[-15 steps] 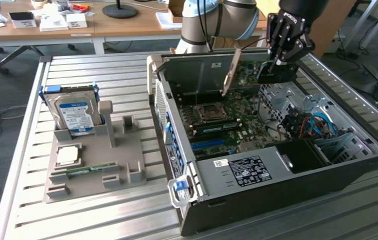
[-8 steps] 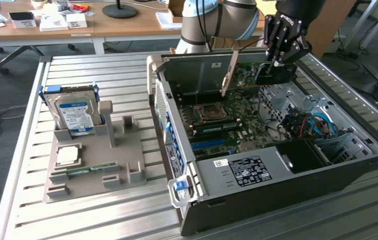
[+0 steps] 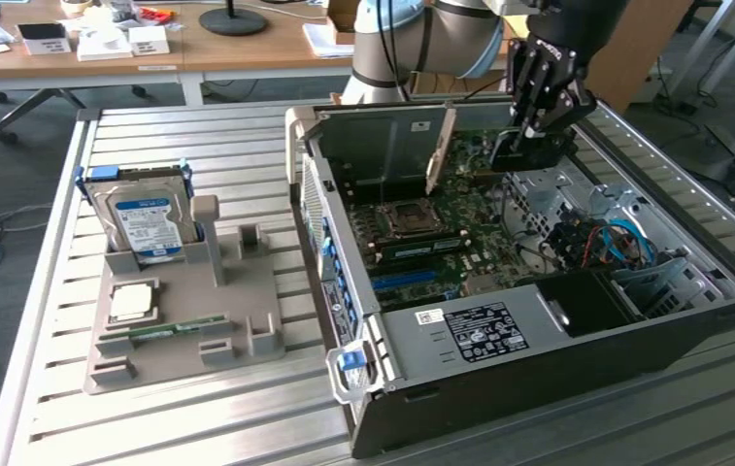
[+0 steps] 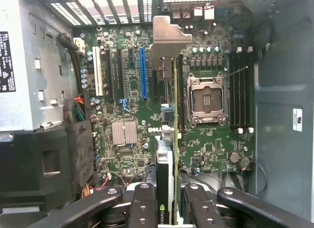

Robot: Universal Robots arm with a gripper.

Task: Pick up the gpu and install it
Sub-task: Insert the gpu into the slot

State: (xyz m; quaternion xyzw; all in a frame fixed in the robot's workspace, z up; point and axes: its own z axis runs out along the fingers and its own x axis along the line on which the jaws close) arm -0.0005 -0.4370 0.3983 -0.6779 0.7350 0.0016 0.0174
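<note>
Fingers [image 4: 144, 203] clenched on the gpu [image 4: 165, 159], one on each face of the card, with the gripper [image 4: 169, 188] straddling its edge. In the wrist view the card is seen edge-on. It runs away from the fingers to its silver bracket [image 4: 167, 36], over the motherboard [image 4: 127, 105], between the blue slot [image 4: 143, 73] and the processor socket [image 4: 208, 100]. In the exterior view the gripper [image 3: 542, 131] is in the upper right of the frame, reaching down into the open computer case [image 3: 575, 340]. The gpu [image 3: 529, 153] shows as a black block just under the fingertips. Can't tell if its lower edge touches a slot. Toward the exterior view's left, on the slatted table [image 3: 212, 427], a grey holder [image 3: 185, 320] carries an upright hard drive [image 3: 145, 218], apart from the case.
</note>
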